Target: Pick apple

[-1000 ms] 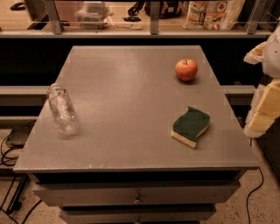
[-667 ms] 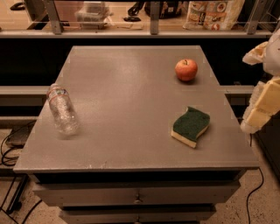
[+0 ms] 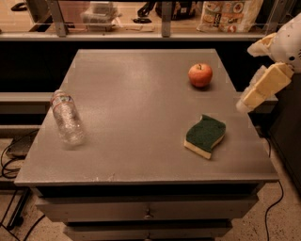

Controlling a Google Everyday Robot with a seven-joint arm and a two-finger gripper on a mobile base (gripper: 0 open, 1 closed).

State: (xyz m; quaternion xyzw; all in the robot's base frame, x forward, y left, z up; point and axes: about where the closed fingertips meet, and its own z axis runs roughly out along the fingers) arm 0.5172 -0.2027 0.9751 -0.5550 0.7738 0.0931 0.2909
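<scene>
The apple (image 3: 200, 75) is small, round and red-orange with a short stem. It sits upright on the far right part of the grey table (image 3: 131, 108). My gripper (image 3: 257, 90) is cream-coloured and hangs in the air off the table's right edge. It is to the right of the apple, a little nearer the camera, and apart from it. It holds nothing that I can see.
A green sponge with a yellow underside (image 3: 205, 136) lies on the table in front of the apple. A clear plastic bottle (image 3: 67, 117) lies on its side near the left edge. A shelf with bags and items (image 3: 225, 14) runs behind the table. Cables lie on the floor.
My gripper has shifted slightly left toward the table's right edge. The apple, sponge and bottle have not moved.
</scene>
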